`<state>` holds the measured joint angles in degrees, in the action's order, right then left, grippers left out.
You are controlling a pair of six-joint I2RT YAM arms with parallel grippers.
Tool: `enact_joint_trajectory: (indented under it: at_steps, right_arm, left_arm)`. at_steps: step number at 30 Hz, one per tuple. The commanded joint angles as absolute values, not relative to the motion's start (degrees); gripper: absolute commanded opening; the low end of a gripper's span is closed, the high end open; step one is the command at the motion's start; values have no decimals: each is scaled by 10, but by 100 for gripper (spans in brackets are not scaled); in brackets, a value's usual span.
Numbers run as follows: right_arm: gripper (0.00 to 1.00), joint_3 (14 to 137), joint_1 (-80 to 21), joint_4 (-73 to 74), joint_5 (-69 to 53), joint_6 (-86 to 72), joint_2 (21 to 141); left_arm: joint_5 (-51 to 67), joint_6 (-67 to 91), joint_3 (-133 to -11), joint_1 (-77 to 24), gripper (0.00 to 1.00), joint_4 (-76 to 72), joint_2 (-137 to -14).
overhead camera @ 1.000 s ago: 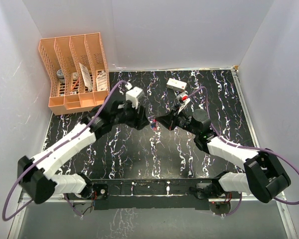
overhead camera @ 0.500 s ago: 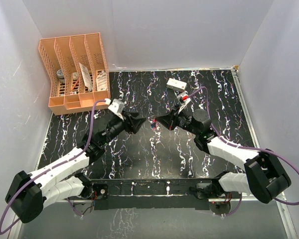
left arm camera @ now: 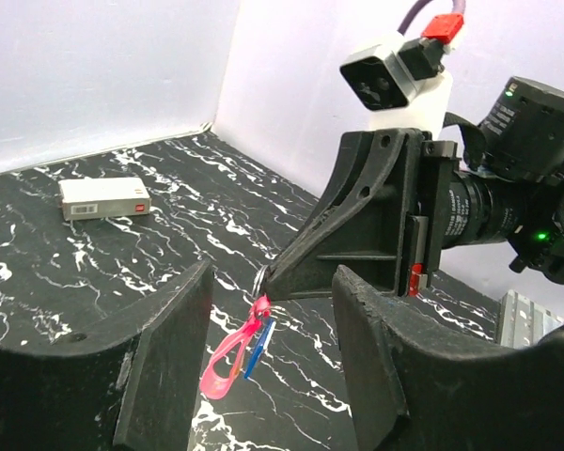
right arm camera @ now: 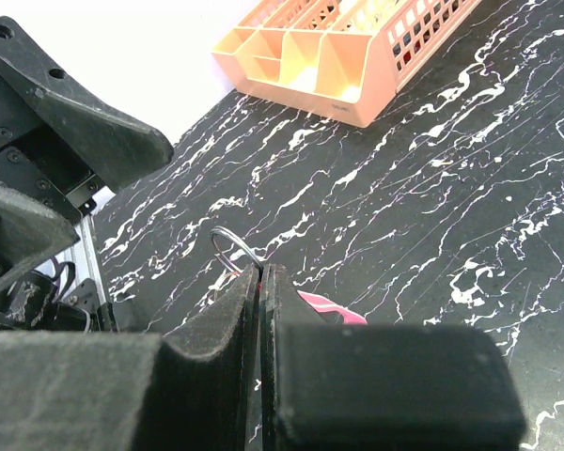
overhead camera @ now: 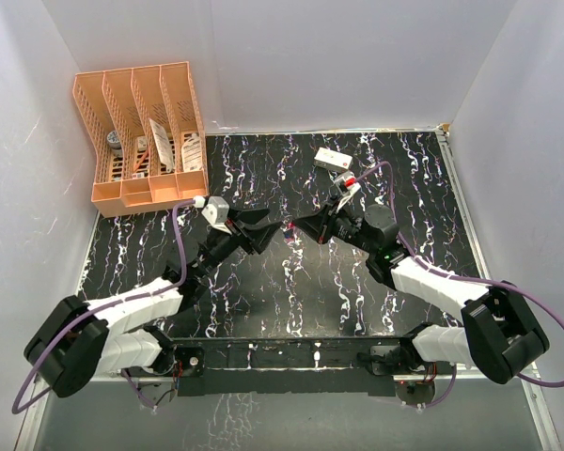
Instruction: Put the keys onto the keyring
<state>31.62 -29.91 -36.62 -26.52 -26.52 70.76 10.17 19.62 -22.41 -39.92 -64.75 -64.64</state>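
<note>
My right gripper [overhead camera: 296,226] is shut on the thin metal keyring [right arm camera: 227,241], held above the table. A pink key [left arm camera: 227,365] and a blue key [left arm camera: 260,342] dangle from the keyring [left arm camera: 260,279] below the right fingertips. In the top view the keys [overhead camera: 288,234] show as a small speck between the two grippers. My left gripper [overhead camera: 266,230] faces the right one, open, with nothing between its fingers [left arm camera: 169,357]. The keys hang in line with its gap, just past its fingertips. Behind the right fingers only a part of the pink key [right arm camera: 325,306] shows.
A white rectangular box [overhead camera: 332,160] lies at the back of the black marbled table [overhead camera: 291,291]. An orange file organizer [overhead camera: 141,132] with small items stands at the back left corner. White walls close in three sides.
The left arm has dropped lower and stretched out flatter, and its wrist has turned, while its gripper stays facing the keys. The right gripper has held still with the keyring.
</note>
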Motion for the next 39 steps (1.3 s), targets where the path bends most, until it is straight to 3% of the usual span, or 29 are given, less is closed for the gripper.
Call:
enact_joint_trajectory:
  at_steps: [1, 8, 23, 39]
  right_arm:
    - [0, 349, -298, -403, -267, -272, 697]
    - [0, 354, -298, -404, -268, -277, 695]
    - [0, 360, -298, -410, -276, -286, 693]
    - [0, 352, -298, -413, -277, -288, 688]
  left_arm:
    - [163, 199, -217, -398, 51, -774, -679]
    - [193, 216, -219, -398, 36, -838, -736]
    - [197, 239, -198, -398, 37, -979, -822]
    - [162, 227, -203, -398, 35, -1014, -829]
